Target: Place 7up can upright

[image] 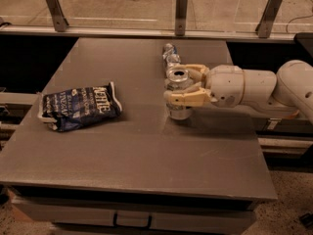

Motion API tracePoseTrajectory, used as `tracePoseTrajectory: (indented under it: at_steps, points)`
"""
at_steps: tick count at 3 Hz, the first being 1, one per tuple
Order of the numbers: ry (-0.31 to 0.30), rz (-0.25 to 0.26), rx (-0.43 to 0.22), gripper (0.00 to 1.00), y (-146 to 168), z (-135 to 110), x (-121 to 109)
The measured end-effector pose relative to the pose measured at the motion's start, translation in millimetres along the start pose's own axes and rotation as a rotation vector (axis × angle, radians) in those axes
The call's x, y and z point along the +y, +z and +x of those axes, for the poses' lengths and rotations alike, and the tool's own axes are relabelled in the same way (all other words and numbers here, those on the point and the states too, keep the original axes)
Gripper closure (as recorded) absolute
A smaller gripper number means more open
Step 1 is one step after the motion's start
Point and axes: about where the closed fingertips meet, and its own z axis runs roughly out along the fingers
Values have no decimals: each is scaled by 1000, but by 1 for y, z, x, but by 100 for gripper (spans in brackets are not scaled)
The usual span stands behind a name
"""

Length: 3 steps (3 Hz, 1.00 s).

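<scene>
Silver aluminium 7up can (179,111) upright toward table's (146,160) right edge, cream two-finger gripper (177,83) opening round it — dark-blue chip bag (80,106) near left edge.

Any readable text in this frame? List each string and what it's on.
"ETTLE", white letters on the chip bag; the letter before them is unclear, and the smaller print is blurred.
7up can, with the gripper opening round it: no label text readable.
Second can behind the can: nothing readable.

Dim, warm light — soft shadow on the table (122,146) beside the jaws opening round the 7up can (177,77).
</scene>
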Motion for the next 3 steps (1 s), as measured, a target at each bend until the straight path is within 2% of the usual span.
tracePoseTrajectory:
  at_steps: [1, 2, 3]
  points:
    - [-2, -6, -6, 15, -5, 3, 3]
    - [10, 3, -5, 0, -12, 7, 7]
    - [26, 45, 40, 0, -33, 5, 7]
